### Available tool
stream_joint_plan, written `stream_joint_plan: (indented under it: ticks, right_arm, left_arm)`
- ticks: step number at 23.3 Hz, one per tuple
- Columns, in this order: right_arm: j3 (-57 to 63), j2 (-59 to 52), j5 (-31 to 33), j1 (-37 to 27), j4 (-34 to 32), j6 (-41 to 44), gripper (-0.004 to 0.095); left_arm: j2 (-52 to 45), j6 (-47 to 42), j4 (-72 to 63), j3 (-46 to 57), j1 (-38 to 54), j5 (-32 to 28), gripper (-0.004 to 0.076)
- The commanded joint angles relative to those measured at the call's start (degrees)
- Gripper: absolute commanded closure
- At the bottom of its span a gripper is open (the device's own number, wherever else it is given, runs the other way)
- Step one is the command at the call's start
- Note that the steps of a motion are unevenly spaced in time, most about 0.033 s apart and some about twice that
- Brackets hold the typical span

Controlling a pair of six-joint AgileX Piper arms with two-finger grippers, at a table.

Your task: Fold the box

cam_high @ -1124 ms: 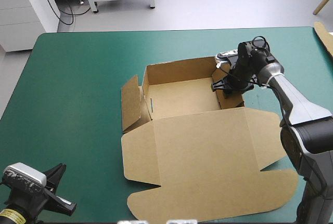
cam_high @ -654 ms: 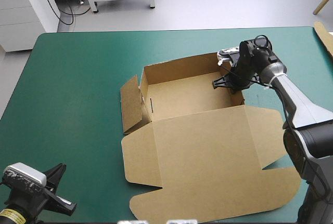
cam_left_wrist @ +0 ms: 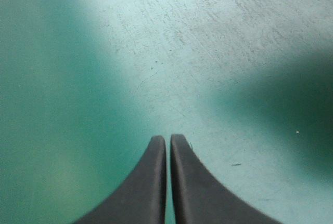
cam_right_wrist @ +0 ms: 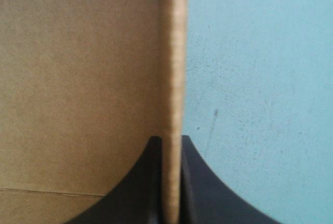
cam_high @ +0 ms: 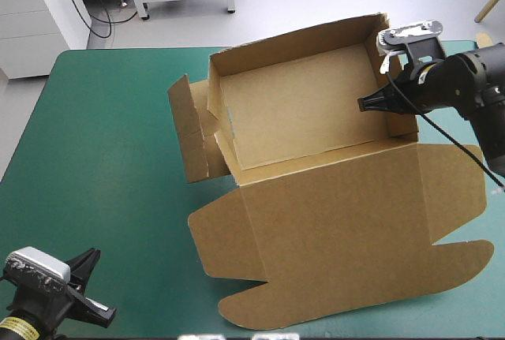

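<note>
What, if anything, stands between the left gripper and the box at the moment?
Nothing visible does. The left gripper is shut over bare teal-green cover, and only that cover lies between it and the box. The right gripper is shut on the box's side wall.

- no words, numbers, brands or signs can be read anywhere.
- the box (cam_high: 339, 229) is plain brown board, and the teal-green cover (cam_high: 102, 135) bears no legible mark.
</note>
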Motion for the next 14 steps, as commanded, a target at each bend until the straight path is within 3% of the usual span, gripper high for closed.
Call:
stream_joint_plan:
  ticks: [1,3,5,9,14]
  right_arm:
    - [-1.6,-4.62,-2.71,-0.16,0.06,0.32,0.0929]
    - [-1.49,-5.65,-2.71,-0.16,0.06,0.32,0.0929]
    - [-1.49,-5.9,-2.71,-0.16,0.19,0.32,0.0929]
    - [-1.49,-5.9,-2.71,-0.16,0.42,0.32,0.0929]
    - [-1.49,-5.9,-2.71,-0.16,0.42,0.32,0.0929]
  left_arm:
    - [0.86,-0.63,-0.2,-1.3,0.07,-3.4,0.0715]
    - [0.86,-0.63,-0.2,-1.3,0.07,-2.86,0.0677]
    - [0.86,-0.63,-0.3,-1.3,0.07,-2.48,0.0579]
    - [0.86,-0.63,-0.44,-1.3,0.07,-3.3,0.0284]
    - [0.86,0.25,-4.43,-1.3,0.07,-4.6,0.0268]
